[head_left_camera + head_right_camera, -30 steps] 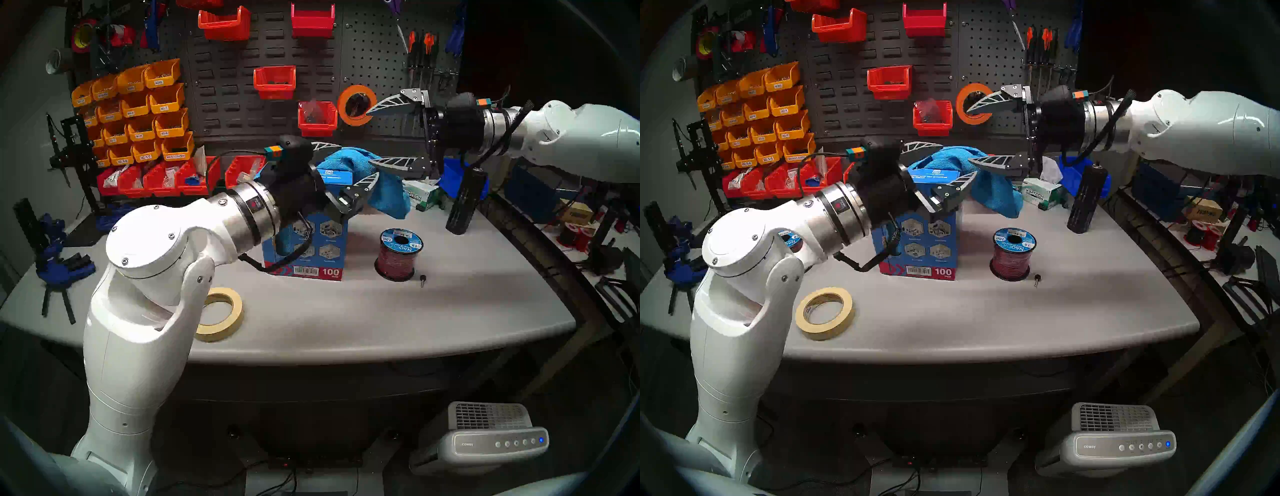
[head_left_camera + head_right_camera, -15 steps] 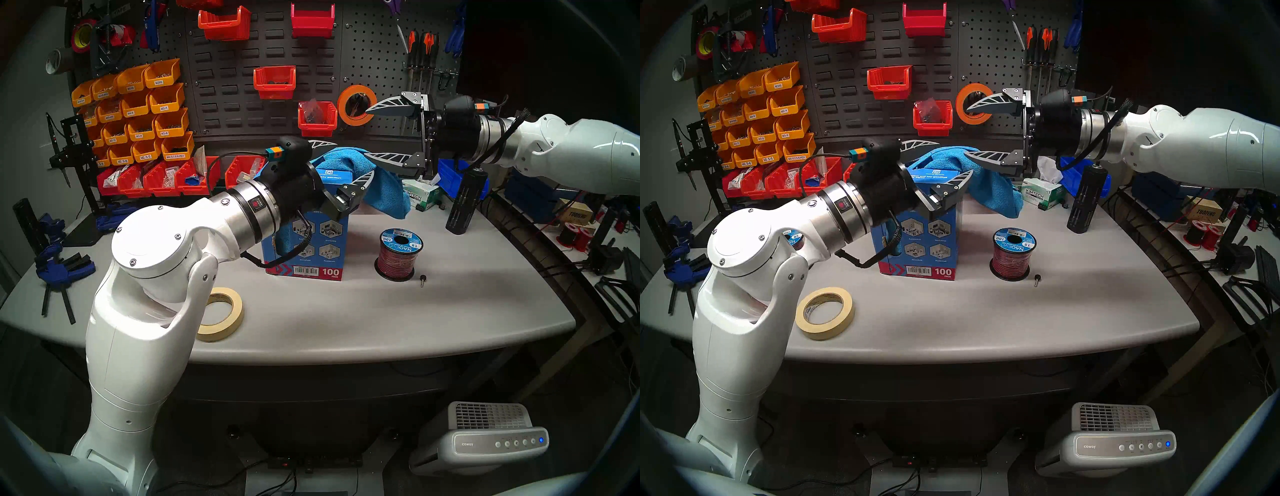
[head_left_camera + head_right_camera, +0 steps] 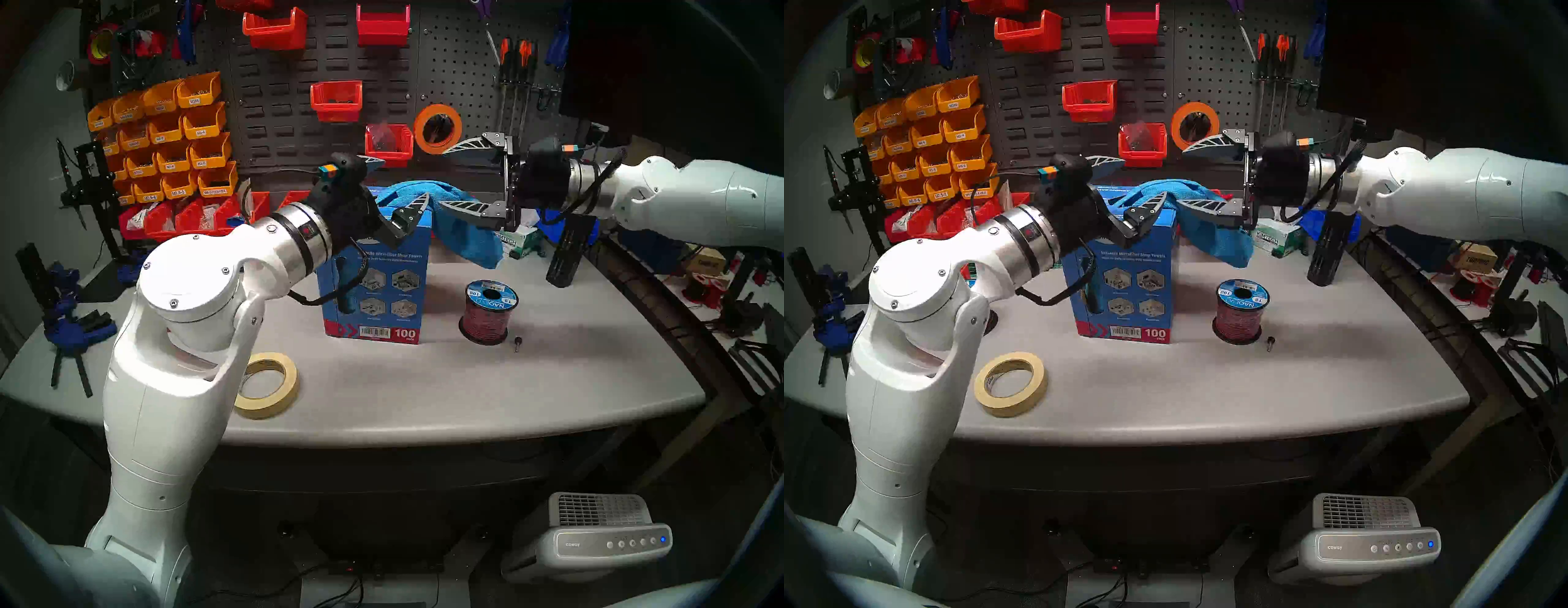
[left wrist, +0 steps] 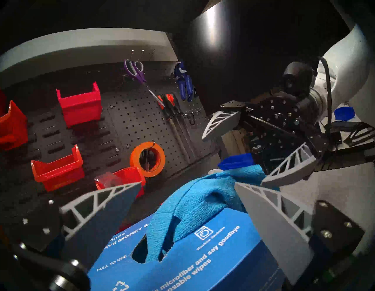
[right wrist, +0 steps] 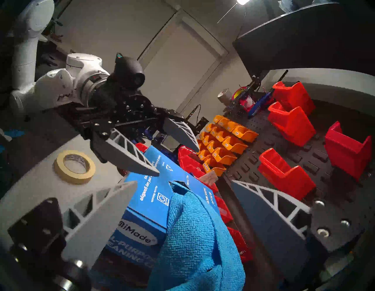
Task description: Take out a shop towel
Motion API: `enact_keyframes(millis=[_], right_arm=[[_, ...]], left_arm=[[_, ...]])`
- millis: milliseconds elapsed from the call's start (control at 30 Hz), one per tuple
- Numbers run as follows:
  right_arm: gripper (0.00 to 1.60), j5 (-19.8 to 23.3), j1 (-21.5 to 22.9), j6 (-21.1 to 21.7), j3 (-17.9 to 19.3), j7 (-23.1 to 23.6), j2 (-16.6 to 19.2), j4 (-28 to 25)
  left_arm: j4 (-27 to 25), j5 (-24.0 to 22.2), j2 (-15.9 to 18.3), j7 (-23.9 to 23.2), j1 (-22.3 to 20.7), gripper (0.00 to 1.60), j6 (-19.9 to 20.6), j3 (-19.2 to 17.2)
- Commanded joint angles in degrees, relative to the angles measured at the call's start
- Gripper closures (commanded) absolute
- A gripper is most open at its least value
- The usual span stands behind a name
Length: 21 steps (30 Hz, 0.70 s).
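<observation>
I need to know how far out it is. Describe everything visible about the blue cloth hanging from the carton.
The shop towel is a bright blue, soft cloth with a fine looped weave. One end is still tucked in the torn slot on top of the blue carton; the rest bunches over the top and drapes down the carton's right side, hanging slack. The left gripper and right gripper both stand open around it; neither grips it.

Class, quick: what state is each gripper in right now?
Left gripper: open, holding nothing.
Right gripper: open around the shop towel, not gripping it.
</observation>
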Motion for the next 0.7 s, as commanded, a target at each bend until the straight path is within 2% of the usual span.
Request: enact_keyframes(millis=[0, 33, 67, 100, 133, 167, 267, 533, 667], right_arm=[[0.23, 1.1, 0.0, 0.0, 2.7, 4.6, 0.7, 1.4], [0.25, 1.2, -0.2, 0.0, 2.9, 4.7, 0.7, 1.5], [0.25, 1.2, -0.4, 0.0, 3.0, 4.6, 0.7, 1.6], [0.37, 1.3, -0.7, 0.0, 3.1, 4.7, 0.8, 1.8], [0.43, 1.3, -0.8, 0.0, 3.2, 4.7, 0.8, 1.9], [0.43, 1.4, -1.0, 0.0, 3.4, 4.8, 0.8, 2.0], [0.23, 1.5, -1.6, 0.0, 3.8, 5.1, 0.9, 2.4], [0.33, 2.0, -2.7, 0.0, 5.0, 5.5, 1.0, 3.1], [0.3, 2.0, -3.0, 0.0, 5.7, 5.8, 0.8, 3.3]], left_arm=[[-0.5, 3.7, 0.8, 0.7, -5.0, 0.0, 0.5, 1.7], [0.4, 4.1, 1.1, 0.5, -7.4, 0.0, 1.2, 2.7], [-0.1, 4.6, 1.2, 0.3, -6.5, 0.0, 1.1, 2.8], [0.5, 5.1, 1.5, 0.1, -8.1, 0.0, 1.6, 3.7], [0.1, 5.6, 1.5, 0.2, -7.2, 0.0, 1.7, 3.8], [0.7, 6.1, 1.9, 0.0, -8.6, 0.0, 2.2, 4.7], [0.9, 7.6, 2.8, -0.3, -9.5, 0.0, 2.9, 6.1], [1.1, 9.4, 3.7, -1.6, -12.3, 0.0, 5.4, 8.1], [1.2, 9.1, 4.0, -3.1, -13.4, 0.0, 7.8, 7.9]])
